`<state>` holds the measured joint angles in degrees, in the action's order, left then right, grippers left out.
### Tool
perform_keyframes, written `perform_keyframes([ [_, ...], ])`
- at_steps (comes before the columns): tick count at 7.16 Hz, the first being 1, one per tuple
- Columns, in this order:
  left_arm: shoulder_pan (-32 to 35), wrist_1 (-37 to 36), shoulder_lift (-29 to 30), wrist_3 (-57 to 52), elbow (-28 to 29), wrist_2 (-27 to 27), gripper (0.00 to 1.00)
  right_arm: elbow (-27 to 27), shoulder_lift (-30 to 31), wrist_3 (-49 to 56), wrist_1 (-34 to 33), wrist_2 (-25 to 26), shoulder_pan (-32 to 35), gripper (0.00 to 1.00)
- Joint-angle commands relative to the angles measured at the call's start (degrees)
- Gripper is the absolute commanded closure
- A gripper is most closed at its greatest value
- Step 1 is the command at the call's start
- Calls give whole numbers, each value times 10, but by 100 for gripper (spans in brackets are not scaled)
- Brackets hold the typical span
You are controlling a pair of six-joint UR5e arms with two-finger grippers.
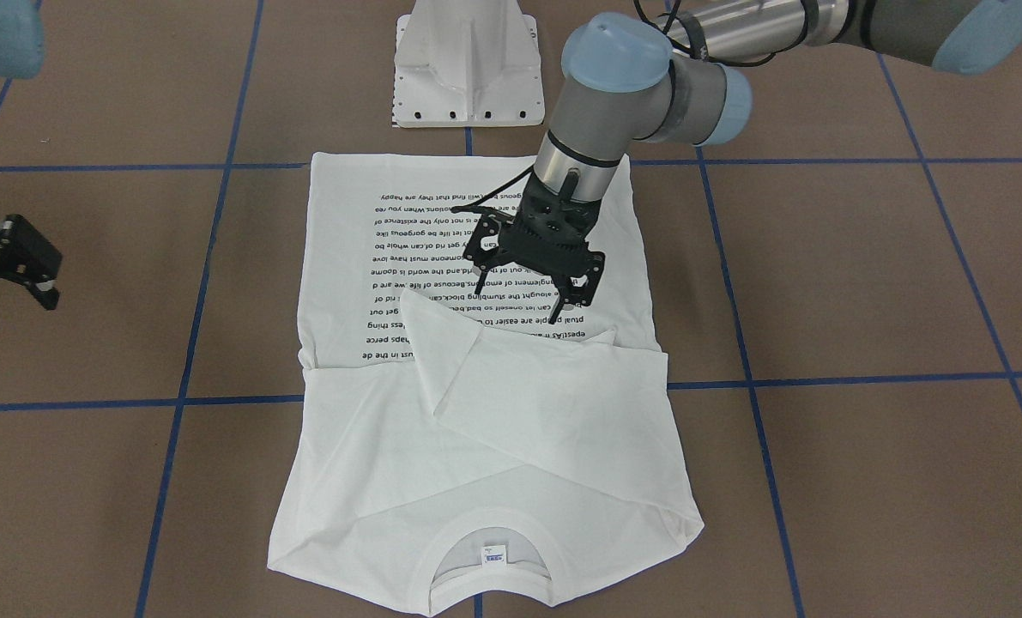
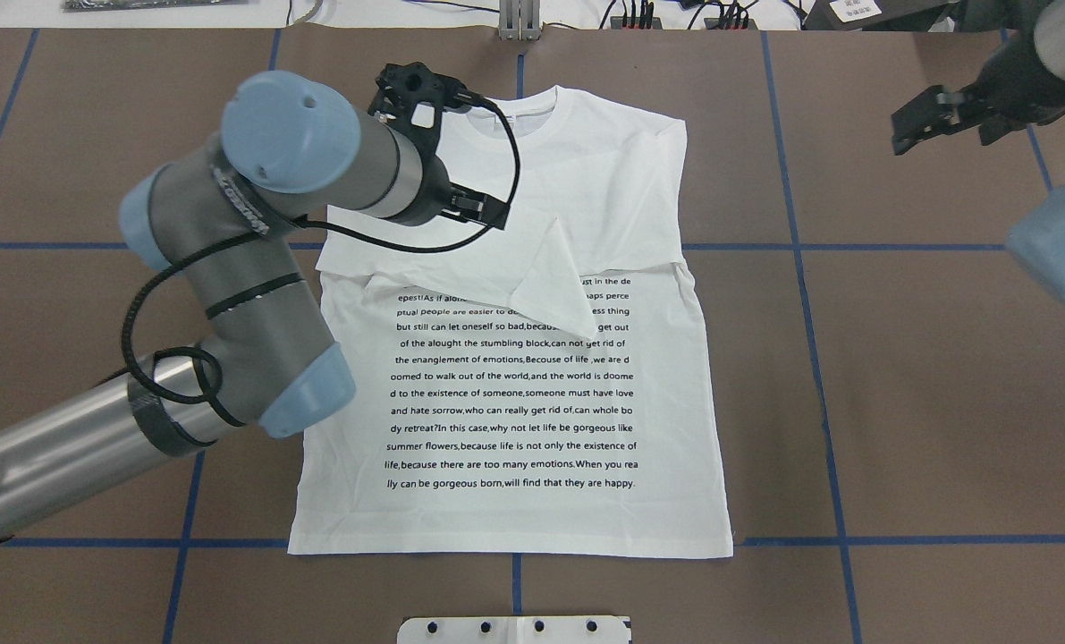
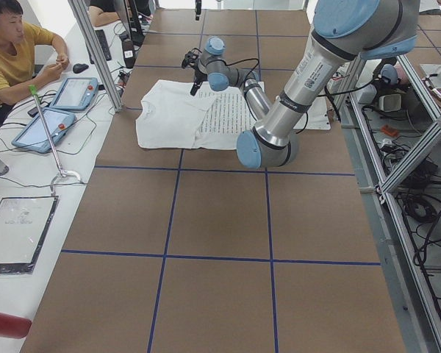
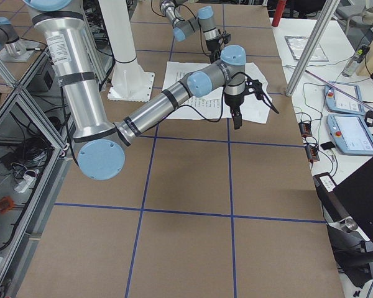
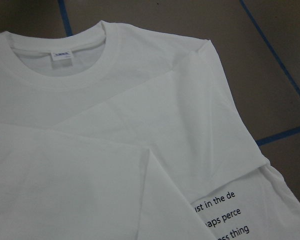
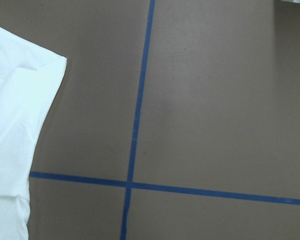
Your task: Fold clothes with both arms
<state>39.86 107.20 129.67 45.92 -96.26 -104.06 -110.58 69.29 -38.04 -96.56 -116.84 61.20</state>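
T-shirt [image 2: 532,402]: one, flat on the worktop [image 2: 899,402], print up, directly beneath the left tool [image 1: 572,302]. Two sleeves [image 1: 553,403] lie crossed over its chest. Of the two tools, the left one's fingers are visible in the overhead view; the front view shows them apart and empty. The right tool [image 2: 925,121] hangs well aside over bare worktop, and it is open and empty. One pedestal [image 1: 468,69] stands beyond the hem.
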Motion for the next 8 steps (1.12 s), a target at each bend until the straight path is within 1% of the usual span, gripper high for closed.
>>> perform_keyframes([
  [1, 89, -58, -56, -162, -64, -64, 0, 46, -84, -153, -4, 108, -124, 0],
  [2, 112, -53, -106, -217, -94, -87, 0, 102, -140, -210, -5, 169, -176, 0],
  [3, 132, -52, -145, -244, -130, -93, 0, 181, -211, -249, -7, 226, -215, 1],
  [4, 152, -51, -171, -273, -140, -121, 0, 246, -260, -268, -7, 236, -231, 1],
  [5, 161, -50, -179, -289, -146, -129, 0, 298, -306, -269, -7, 236, -242, 1],
  [6, 162, -50, -182, -289, -147, -129, 0, 334, -341, -269, -5, 236, -263, 1],
  [7, 162, -50, -182, -283, -147, -129, 0, 361, -362, -270, -6, 238, -286, 1],
  [8, 162, -50, -182, -281, -152, -129, 0, 379, -380, -278, -5, 240, -298, 1],
])
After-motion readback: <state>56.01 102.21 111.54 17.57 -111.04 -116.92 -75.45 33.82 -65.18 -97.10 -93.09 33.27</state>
